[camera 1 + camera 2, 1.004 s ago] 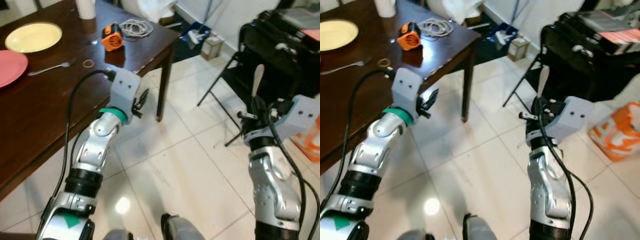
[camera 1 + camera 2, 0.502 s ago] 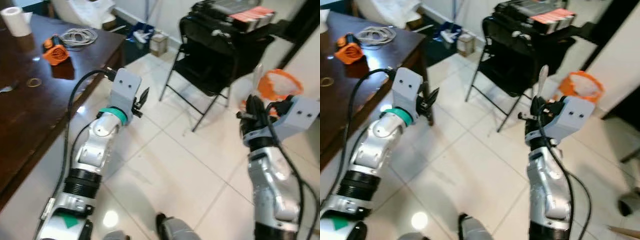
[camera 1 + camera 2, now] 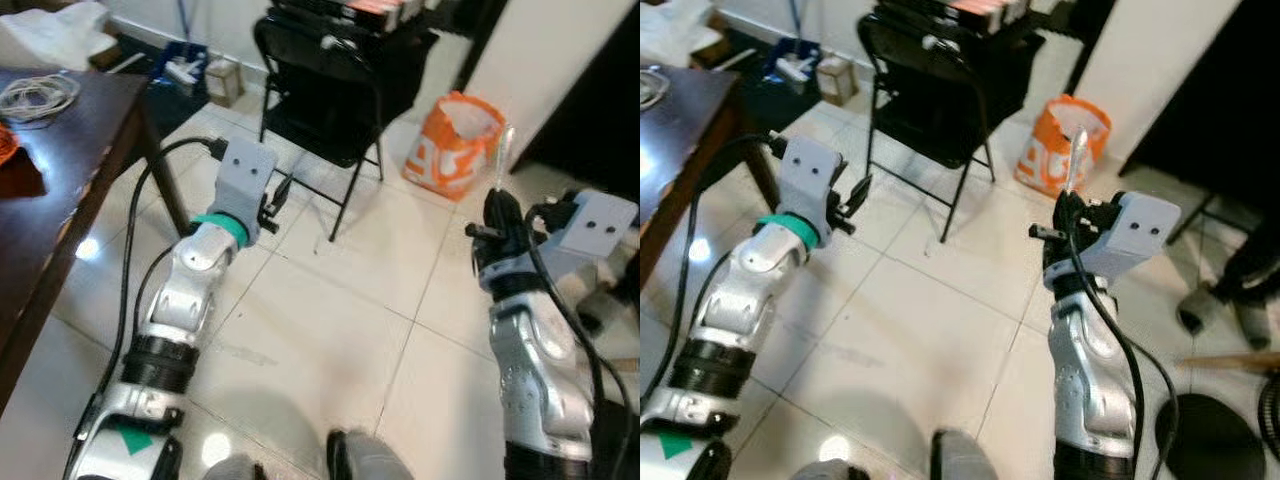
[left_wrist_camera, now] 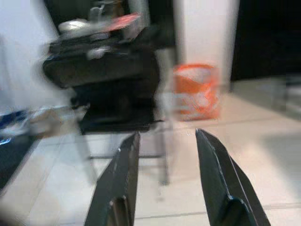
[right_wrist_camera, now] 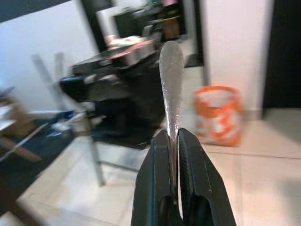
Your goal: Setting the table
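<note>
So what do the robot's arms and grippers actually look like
Both arms are silver, jointed metal with black collars and black cables looping alongside. Each wrist carries a pale grey boxy housing. The left arm has a green band. The left gripper and right gripper each have two long black fingers.

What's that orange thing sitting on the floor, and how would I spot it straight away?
Find the black folding chair on the pale tiled floor, beyond the dark wooden table. Just to its right, near the white wall, sits an orange bag with white markings and an open top. It is the only bright orange thing on the floor.
</note>
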{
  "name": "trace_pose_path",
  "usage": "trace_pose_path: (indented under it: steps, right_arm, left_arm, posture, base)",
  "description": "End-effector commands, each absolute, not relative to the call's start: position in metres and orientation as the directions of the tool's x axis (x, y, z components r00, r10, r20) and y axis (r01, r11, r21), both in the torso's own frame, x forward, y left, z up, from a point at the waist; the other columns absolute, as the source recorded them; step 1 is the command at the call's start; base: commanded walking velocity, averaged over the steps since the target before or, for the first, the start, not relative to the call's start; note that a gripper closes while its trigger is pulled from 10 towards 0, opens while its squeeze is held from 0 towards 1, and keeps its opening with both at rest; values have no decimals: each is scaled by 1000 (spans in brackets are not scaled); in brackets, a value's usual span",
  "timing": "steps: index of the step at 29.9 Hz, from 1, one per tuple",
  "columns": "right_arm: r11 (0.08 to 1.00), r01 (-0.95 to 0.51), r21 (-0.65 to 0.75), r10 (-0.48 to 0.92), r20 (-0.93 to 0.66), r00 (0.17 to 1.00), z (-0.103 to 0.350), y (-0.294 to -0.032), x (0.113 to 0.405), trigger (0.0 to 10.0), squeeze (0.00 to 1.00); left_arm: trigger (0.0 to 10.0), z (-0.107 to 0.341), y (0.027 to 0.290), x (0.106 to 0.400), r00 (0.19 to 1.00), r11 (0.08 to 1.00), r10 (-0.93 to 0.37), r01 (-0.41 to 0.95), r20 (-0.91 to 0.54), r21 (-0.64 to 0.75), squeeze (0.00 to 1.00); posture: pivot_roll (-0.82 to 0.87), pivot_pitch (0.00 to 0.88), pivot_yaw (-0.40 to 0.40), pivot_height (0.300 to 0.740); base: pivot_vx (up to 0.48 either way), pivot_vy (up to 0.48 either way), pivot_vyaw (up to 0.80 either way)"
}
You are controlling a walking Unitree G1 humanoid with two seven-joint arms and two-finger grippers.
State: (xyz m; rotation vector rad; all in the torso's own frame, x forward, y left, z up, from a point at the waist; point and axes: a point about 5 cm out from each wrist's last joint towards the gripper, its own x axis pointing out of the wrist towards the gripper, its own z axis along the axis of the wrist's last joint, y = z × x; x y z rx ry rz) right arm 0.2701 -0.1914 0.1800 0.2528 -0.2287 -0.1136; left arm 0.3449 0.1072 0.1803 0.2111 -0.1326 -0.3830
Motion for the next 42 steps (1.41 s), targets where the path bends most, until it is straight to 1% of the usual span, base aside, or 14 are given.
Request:
trace_pose_path:
  steps: [1, 42]
  right_arm:
    - [960, 83, 266, -141, 209, 968, 180, -190, 269, 10000, 0]
    - [960, 85, 267, -142, 202, 969, 178, -190, 268, 10000, 0]
  left_arm:
    - [10000, 176, 108, 344, 920, 906, -383, 358, 77, 227, 0]
    - [10000, 176, 107, 343, 919, 905, -387, 362, 75, 224, 0]
  posture:
    - [30, 27, 31, 740]
    - [30, 39, 31, 740]
  base:
    - [0, 0, -800]
    - [0, 0, -800]
